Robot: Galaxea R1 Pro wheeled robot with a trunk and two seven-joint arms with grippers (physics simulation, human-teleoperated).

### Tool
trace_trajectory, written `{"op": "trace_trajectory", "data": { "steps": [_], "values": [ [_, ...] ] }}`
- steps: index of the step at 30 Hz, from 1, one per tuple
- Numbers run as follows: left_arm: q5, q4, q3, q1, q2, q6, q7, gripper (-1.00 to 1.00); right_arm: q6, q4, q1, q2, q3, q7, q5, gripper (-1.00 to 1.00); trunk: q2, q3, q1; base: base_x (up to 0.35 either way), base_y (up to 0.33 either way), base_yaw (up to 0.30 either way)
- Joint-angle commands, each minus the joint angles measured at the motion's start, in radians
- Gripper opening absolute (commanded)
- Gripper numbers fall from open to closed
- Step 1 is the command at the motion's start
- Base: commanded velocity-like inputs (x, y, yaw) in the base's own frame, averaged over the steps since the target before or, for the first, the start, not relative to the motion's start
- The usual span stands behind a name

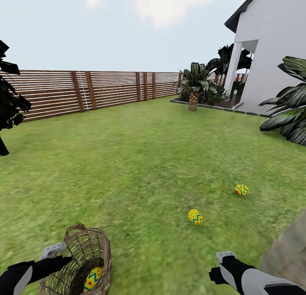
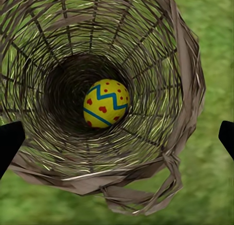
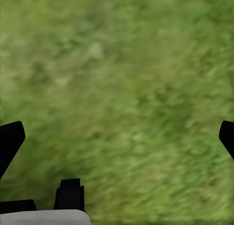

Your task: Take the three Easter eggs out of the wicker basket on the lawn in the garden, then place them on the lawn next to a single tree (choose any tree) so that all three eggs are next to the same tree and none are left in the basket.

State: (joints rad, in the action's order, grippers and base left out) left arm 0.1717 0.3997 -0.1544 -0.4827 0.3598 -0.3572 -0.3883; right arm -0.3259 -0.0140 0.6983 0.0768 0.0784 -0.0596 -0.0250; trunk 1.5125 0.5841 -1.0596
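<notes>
On the lawn (image 1: 140, 159) near the robot's left side sits the wicker basket (image 1: 85, 252), tipped a bit, with one Easter egg (image 1: 93, 278) still lying down at the bottom. The left gripper (image 1: 55, 251) hangs right at the basket's rim and looks straight into it, fingers spread wide. The other two eggs are already out on the grass, well apart from the basket: one (image 1: 195, 216) closer in, one (image 1: 241, 189) further off to the right. A grey-brown trunk (image 1: 289, 248) rises at the right edge. The right gripper (image 1: 221, 265) hovers over bare grass, spread open too
</notes>
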Motion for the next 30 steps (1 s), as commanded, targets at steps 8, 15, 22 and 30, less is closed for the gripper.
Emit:
{"op": "trace_trajectory", "data": {
  "steps": [8, 15, 22, 30],
  "values": [
    [0.006, 0.001, -0.005, 0.000, -0.004, -0.008, -0.003, 1.00, 0.053, -0.013, 0.001, -0.002, 0.007, -0.001, -0.003, 1.00, 0.001, 0.001, 0.000, 0.000, 0.000, 0.000],
    [0.006, 0.001, -0.005, 0.000, -0.004, -0.007, -0.003, 1.00, 0.063, -0.020, 0.001, -0.002, 0.007, -0.002, -0.003, 1.00, 0.001, 0.001, 0.000, 0.000, 0.000, 0.000],
    [0.008, 0.001, -0.007, 0.000, -0.004, -0.005, -0.003, 1.00, 0.064, -0.020, 0.001, -0.002, 0.007, -0.003, -0.002, 1.00, 0.001, 0.001, 0.000, 0.031, 0.008, 0.000],
    [0.008, 0.001, -0.005, 0.000, -0.009, -0.004, -0.002, 1.00, 0.064, -0.020, 0.001, -0.002, 0.007, -0.003, -0.003, 1.00, 0.001, 0.001, 0.000, 0.295, 0.070, 0.000]
  ]
}}
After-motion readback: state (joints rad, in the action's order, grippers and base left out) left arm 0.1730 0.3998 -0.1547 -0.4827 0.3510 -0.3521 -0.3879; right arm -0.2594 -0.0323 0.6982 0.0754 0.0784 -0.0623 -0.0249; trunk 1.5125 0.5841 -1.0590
